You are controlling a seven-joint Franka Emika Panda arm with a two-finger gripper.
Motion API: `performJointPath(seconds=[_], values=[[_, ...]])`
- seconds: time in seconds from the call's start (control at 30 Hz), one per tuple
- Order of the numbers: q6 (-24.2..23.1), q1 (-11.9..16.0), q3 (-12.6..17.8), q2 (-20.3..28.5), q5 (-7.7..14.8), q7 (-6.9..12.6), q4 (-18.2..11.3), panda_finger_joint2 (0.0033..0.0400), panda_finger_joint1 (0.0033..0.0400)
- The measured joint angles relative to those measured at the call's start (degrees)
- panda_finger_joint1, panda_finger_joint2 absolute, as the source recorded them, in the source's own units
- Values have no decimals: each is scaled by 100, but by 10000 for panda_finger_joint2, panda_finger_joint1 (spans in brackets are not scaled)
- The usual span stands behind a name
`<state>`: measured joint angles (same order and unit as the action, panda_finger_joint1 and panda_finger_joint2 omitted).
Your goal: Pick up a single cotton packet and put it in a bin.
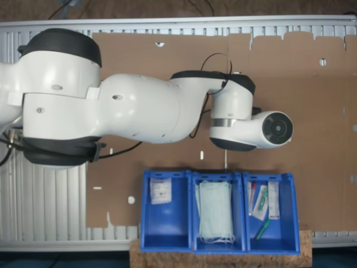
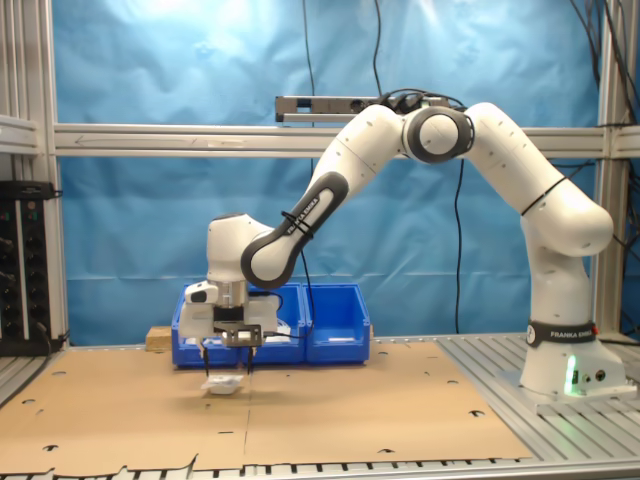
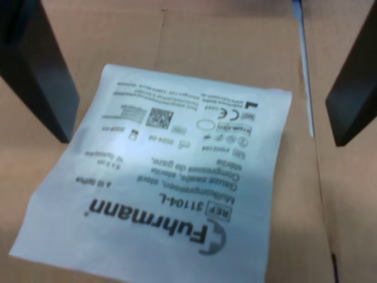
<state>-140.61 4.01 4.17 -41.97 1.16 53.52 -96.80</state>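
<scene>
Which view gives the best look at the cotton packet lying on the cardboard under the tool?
The wrist view: the cotton packet lies flat on the cardboard between the open tool's dark fingers, print visible. In the second exterior view the packet is a small white shape below the tool.

Cotton packet (image 3: 159,188) — flat on cardboard
</scene>
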Motion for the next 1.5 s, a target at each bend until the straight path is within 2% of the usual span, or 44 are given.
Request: performJointPath(seconds=[0.4, 1.5], values=[[-170, -130, -2, -136, 0, 0, 21, 400, 400], [-680, -159, 222, -277, 0, 0, 63, 400, 400]])
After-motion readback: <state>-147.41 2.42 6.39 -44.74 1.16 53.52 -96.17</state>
